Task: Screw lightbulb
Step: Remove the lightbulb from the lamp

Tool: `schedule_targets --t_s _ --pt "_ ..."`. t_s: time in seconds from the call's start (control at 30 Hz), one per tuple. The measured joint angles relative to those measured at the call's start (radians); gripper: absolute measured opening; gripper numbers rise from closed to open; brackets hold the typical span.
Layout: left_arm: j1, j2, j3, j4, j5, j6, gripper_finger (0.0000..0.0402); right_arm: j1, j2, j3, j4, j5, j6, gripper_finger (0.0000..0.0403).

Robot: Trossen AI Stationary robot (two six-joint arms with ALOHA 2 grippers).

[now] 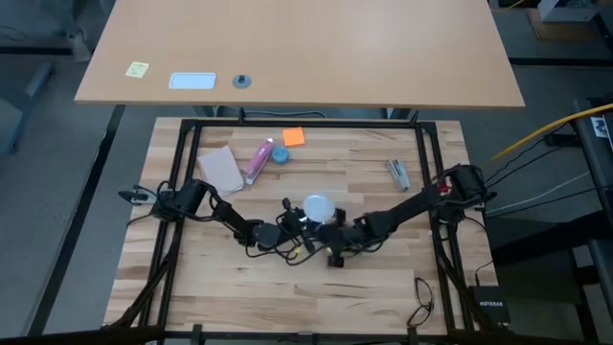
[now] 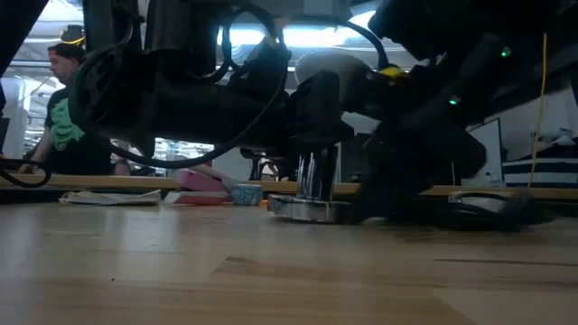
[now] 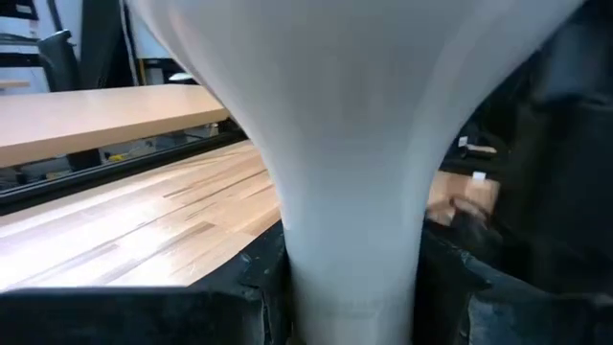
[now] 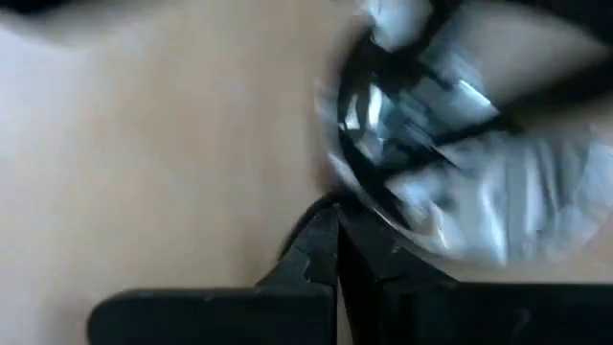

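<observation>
the left claw (image 3: 354, 307) is pinching the lightbulb (image 3: 354, 144) by its narrow neck; the frosted globe above it is probably light, slippery, fragile. the right claw (image 4: 335, 251) is moving quickly, fully closed beside the silver lamp base (image 4: 450, 144).

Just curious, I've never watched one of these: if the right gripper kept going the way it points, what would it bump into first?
Most likely the shiny lamp base, just ahead of the shut right gripper; depth is hard to judge.

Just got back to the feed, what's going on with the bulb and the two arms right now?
The left claw is clamped on the narrow neck of the lightbulb, holding it upright over the silver lamp base mid-table. The right claw is shut, its tip down by the base's shiny rim, moving quickly. Whether the bulb is threaded in yet can't be seen.
</observation>
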Motion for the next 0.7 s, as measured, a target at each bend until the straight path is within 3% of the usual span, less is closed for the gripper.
schedule_targets --t_s 0.17,0.33,0.5,0.7 --pt "0.017 0.000 0.001 0.005 0.012 -0.019 0.0139 0.000 0.069 -0.001 0.250 -0.086 0.002 0.0005" --pt "0.010 0.000 0.001 0.004 0.004 -0.019 0.0139 0.000 0.080 -0.001 0.273 -0.094 -0.007 0.0005" --pt "0.009 0.002 0.000 0.035 -0.007 -0.030 0.0139 0.002 0.029 0.000 0.194 -0.049 -0.055 0.0005" --pt "0.000 0.003 0.000 0.043 -0.016 0.000 0.0139 0.001 -0.109 0.004 -0.027 0.111 -0.079 0.0005"
